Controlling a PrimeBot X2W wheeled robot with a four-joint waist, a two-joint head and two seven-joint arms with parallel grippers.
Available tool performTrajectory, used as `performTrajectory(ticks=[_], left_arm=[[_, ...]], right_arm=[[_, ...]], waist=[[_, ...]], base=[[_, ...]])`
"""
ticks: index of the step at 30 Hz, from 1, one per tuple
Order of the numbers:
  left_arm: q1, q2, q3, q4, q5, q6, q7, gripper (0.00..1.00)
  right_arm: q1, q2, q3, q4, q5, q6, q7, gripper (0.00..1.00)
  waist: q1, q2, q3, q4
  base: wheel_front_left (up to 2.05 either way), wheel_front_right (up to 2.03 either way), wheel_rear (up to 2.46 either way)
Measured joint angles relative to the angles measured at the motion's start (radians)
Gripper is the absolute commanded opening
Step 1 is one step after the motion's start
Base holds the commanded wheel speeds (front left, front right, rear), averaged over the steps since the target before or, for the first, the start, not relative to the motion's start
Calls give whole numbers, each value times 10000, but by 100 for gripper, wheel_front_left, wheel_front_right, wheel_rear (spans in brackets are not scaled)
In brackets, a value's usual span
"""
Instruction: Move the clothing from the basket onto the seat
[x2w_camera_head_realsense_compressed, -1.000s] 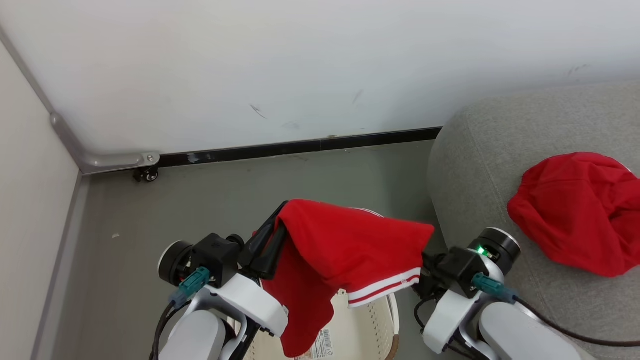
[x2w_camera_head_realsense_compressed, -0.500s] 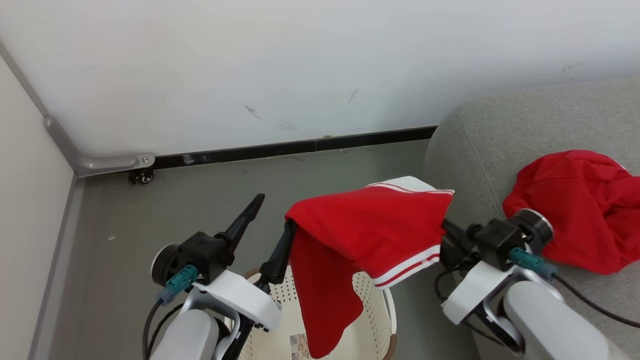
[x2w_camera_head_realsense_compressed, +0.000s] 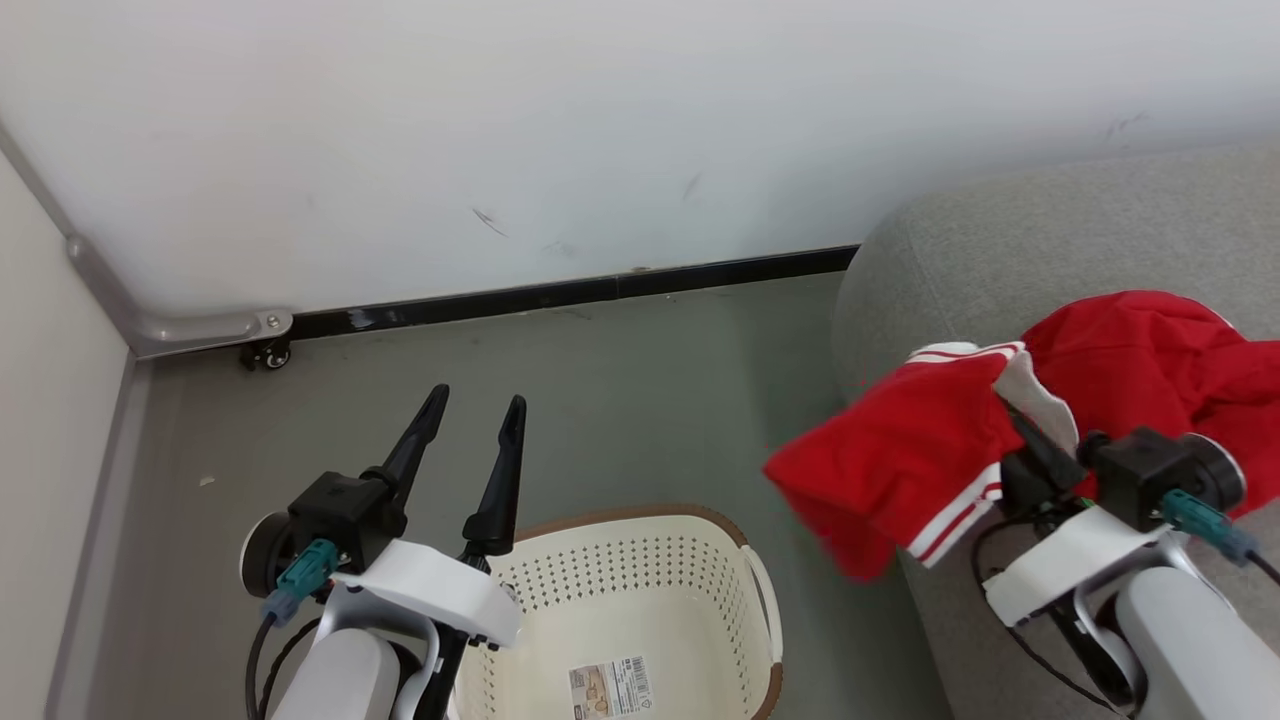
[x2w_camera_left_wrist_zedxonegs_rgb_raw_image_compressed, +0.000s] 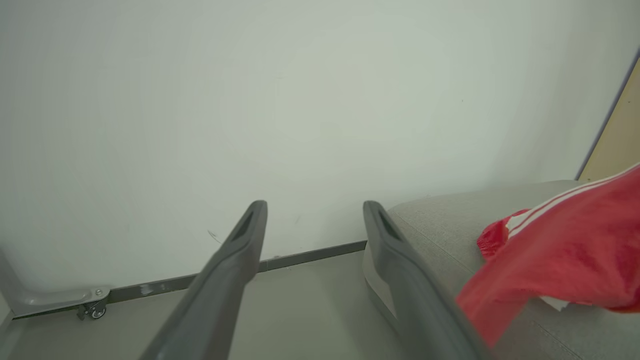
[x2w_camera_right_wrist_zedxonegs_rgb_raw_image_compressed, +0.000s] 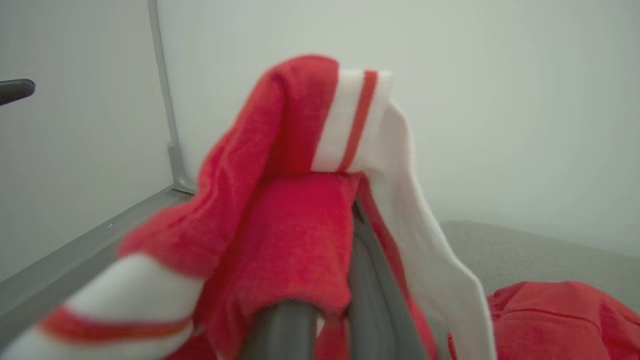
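My right gripper (x2w_camera_head_realsense_compressed: 1015, 425) is shut on a red garment with white striped trim (x2w_camera_head_realsense_compressed: 900, 460). The cloth hangs over the front left edge of the light grey seat (x2w_camera_head_realsense_compressed: 1000, 250) and hides the fingertips. A second red garment (x2w_camera_head_realsense_compressed: 1150, 360) lies bunched on the seat just behind it. In the right wrist view the held garment (x2w_camera_right_wrist_zedxonegs_rgb_raw_image_compressed: 280, 200) drapes over my right gripper (x2w_camera_right_wrist_zedxonegs_rgb_raw_image_compressed: 352, 200). My left gripper (x2w_camera_head_realsense_compressed: 475, 400) stands open with nothing in it, above the far left rim of the cream basket (x2w_camera_head_realsense_compressed: 640, 512), whose floor shows bare but for a barcode sticker. The left wrist view shows my left gripper (x2w_camera_left_wrist_zedxonegs_rgb_raw_image_compressed: 315, 205) open, with the garment (x2w_camera_left_wrist_zedxonegs_rgb_raw_image_compressed: 565, 245) at the right.
A white wall with a black skirting strip (x2w_camera_head_realsense_compressed: 600, 290) runs across the back. A small caster wheel (x2w_camera_head_realsense_compressed: 265, 353) sits under a metal corner bracket at the far left. Grey floor (x2w_camera_head_realsense_compressed: 650, 400) lies between the basket, the wall and the seat.
My left gripper has opened and let go of the red garment. My right arm has swung the garment rightward from above the basket to the seat's edge. The camera has shifted slightly.
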Motion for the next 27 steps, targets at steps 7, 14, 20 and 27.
performTrajectory(ticks=[7, 14, 20, 27], left_arm=[[13, 12, 138, -61, 29, 86, 0, 100], [27, -38, 301, -88, 29, 90, 0, 100], [81, -77, 412, -130, 29, 117, 0, 100], [223, -86, 594, -205, 29, 119, 0, 100]], right_arm=[[805, -10, -1258, -376, -132, 0, -36, 0], [1568, 215, -2247, -924, -349, 0, -84, 0], [2056, 694, -2694, -1338, -211, -2, -84, 0], [2573, 1074, -2763, -1845, -111, -2, -84, 0]], waist=[[0, 0, 25, -276], [-1, 0, 52, -649], [0, 0, 73, -970], [0, 0, 108, -1468]], base=[[0, 0, 0], [0, 0, 0], [0, 0, 0], [0, 0, 0]])
